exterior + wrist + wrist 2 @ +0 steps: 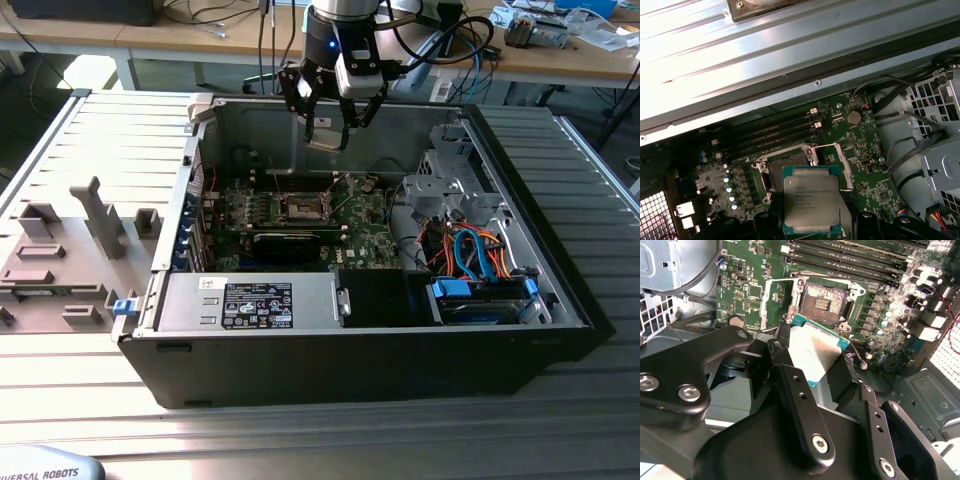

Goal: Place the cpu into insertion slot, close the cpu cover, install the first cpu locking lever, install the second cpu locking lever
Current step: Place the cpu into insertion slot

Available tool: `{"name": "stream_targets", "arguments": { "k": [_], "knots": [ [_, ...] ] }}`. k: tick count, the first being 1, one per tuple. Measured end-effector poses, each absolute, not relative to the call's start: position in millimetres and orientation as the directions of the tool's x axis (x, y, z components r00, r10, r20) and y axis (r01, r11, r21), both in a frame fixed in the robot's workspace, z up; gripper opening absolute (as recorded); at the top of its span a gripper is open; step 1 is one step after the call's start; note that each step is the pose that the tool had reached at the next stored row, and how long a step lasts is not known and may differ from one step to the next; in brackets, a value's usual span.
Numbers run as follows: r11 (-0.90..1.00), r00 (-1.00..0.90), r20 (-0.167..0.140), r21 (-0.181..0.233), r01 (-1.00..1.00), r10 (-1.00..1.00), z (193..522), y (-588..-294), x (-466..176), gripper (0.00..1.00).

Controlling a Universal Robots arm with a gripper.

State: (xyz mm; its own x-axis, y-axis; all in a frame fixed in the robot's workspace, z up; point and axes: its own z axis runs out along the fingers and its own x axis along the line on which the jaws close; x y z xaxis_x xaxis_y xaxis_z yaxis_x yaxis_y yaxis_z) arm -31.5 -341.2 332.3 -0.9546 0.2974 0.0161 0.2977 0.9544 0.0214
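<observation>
The gripper [328,132] clamps the cpu [812,351] by two opposite edges, metal top up, well above the bare slot [300,207], at its 1 o'clock in the exterior view.

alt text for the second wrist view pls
The gripper holds the cpu, silver top showing, over a green motherboard, with the empty, dark-centred insertion slot just beyond it. Long memory slots run past the socket.

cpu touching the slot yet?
Apart. Exterior view: the cpu, gripped in the end effector, hangs well above the slot, with clear space between.
</observation>
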Motion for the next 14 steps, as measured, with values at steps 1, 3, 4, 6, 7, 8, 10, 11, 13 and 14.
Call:
{"name": "stream_targets", "arguments": {
  "k": [1, 3, 4, 6, 7, 8, 10, 11, 13, 14],
  "knots": [
    [0.954, -0.954, 0.016, 0.021, 0.298, 0.298, 332.3, -341.2, -31.5, 0.54],
    [0.954, -0.954, 0.016, 0.021, 0.3, 0.299, 332.3, -341.2, -31.5, 0.54],
    [0.954, -0.954, 0.016, 0.021, 0.301, 0.3, 332.3, -341.2, -31.5, 0.54],
    [0.953, -0.953, 0.016, 0.021, 0.302, 0.302, 332.3, -341.2, -31.5, 0.54],
    [0.953, -0.953, 0.016, 0.021, 0.302, 0.302, 332.3, -341.2, -31.5, 0.54],
    [0.953, -0.953, 0.016, 0.021, 0.303, 0.303, 332.3, -341.2, -31.5, 0.54],
    [0.953, -0.953, 0.016, 0.021, 0.304, 0.303, 332.3, -341.2, -31.5, 0.54],
    [0.952, -0.953, 0.016, 0.021, 0.304, 0.304, 332.3, -341.2, -31.5, 0.54],
    [0.952, -0.952, 0.016, 0.021, 0.305, 0.305, 332.3, -341.2, -31.5, 0.54],
    [0.952, -0.952, 0.016, 0.021, 0.306, 0.306, 332.4, -341.2, -31.5, 0.54]
  ]
}}
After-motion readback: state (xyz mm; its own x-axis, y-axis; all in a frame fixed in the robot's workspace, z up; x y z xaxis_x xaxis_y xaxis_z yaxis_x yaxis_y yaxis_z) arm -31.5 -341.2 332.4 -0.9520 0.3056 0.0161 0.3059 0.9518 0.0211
